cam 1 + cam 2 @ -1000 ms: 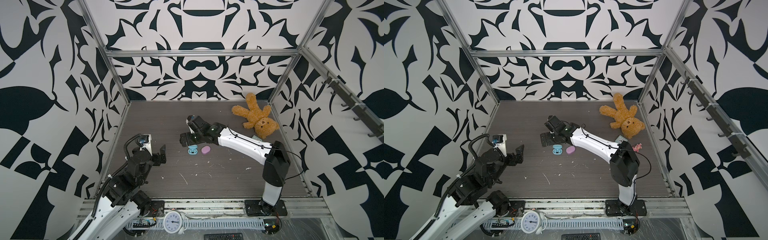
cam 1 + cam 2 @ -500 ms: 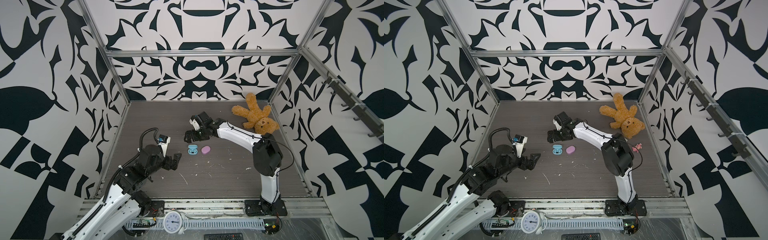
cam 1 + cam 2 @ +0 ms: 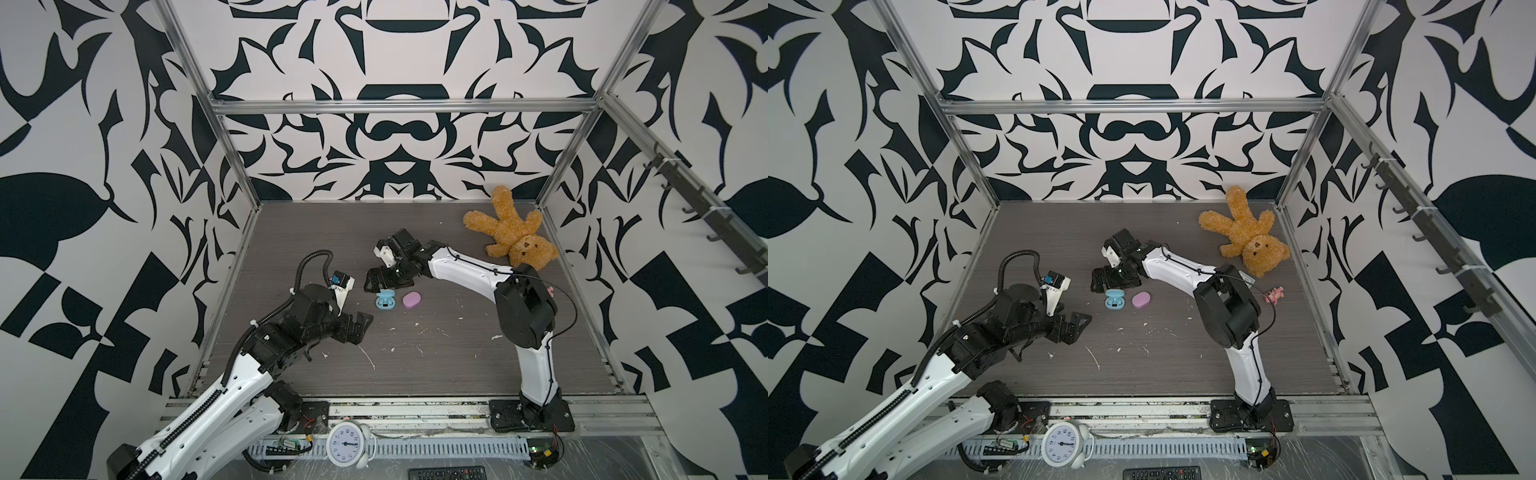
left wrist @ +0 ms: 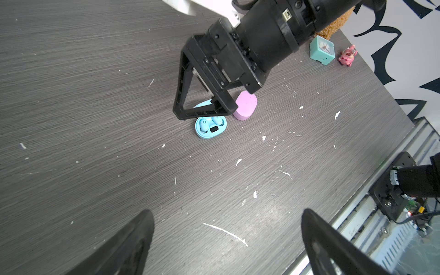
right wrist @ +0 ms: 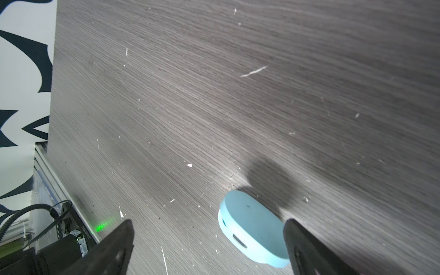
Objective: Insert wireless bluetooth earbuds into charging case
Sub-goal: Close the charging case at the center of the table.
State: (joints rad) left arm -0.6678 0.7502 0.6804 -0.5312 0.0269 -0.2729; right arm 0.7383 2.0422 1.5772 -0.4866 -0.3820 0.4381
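Though beside right gripper fingers, earbuds inside open blue case.

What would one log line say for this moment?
blue case: open, two buds seated | pink case: shut | left pincer: open, empty | right pincer: open, empty

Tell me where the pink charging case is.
In both top views the pink charging case lies closed mid-table, close beside the open blue charging case, on the side toward the teddy bear.
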